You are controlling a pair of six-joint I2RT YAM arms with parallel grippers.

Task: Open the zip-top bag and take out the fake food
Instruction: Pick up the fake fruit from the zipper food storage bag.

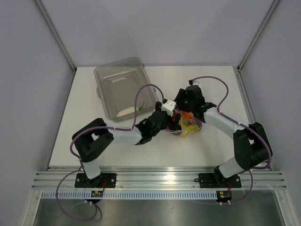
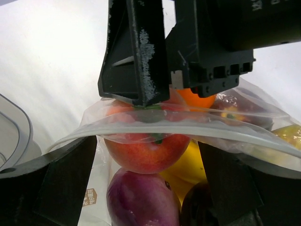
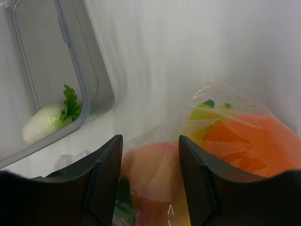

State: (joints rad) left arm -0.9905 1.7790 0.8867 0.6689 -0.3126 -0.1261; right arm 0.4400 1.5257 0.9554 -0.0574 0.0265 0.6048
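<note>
The zip-top bag [image 1: 190, 126] lies mid-table with its mouth spread toward my left gripper [image 2: 148, 155], whose fingers stand wide open on either side, just under the zip rim [image 2: 188, 129]. Inside show fake food pieces: a peach [image 2: 146, 150], a dark red apple [image 2: 141, 200], a yellow banana [image 2: 190, 165], an orange [image 2: 197, 98] and a dark round piece [image 2: 197, 207]. My right gripper [image 3: 150, 141] comes down on the bag [image 3: 211, 94] from the far side, its fingers part open at the film around the peach [image 3: 150, 165]. The orange [image 3: 249, 141] sits to its right. Both grippers [image 1: 175, 120] [image 1: 184, 109] meet at the bag.
A rigid clear-grey tub [image 1: 113, 77] stands at the back left, close to the bag. A white radish with a green top [image 3: 47, 123] lies inside it near the corner [image 3: 89, 94]. Purple cables arch over both arms.
</note>
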